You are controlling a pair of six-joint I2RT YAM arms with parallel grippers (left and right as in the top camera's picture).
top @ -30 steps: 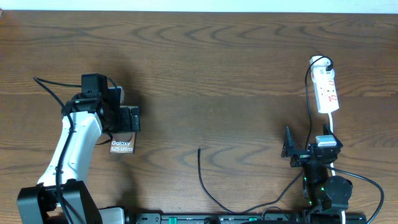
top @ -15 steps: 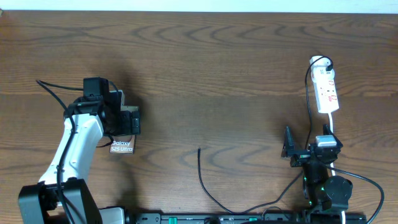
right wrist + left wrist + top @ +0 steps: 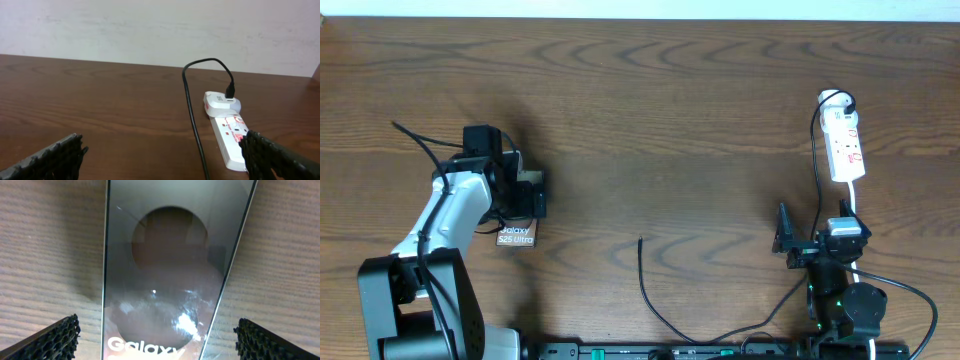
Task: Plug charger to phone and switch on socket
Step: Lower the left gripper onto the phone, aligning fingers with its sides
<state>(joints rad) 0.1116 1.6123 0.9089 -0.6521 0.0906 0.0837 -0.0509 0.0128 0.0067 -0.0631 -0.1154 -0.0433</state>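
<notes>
The phone lies flat on the table at the left, glossy grey side up, with white "Galaxy" lettering. My left gripper hovers over its far end. In the left wrist view the phone fills the middle, and the left gripper is open with one finger on each side, apart from its edges. The charger cable's tip lies loose at front centre. The white socket lies at the far right; it also shows in the right wrist view. My right gripper is open and empty in front of the socket.
A white adapter sits at the socket's far end with a black cable running forward past the right gripper. The charger cable curves along the table's front edge. The table's back edge meets a pale wall.
My left arm's wrist has shifted slightly right and toward the front over the phone. The phone, cable, socket and right arm have not moved.
</notes>
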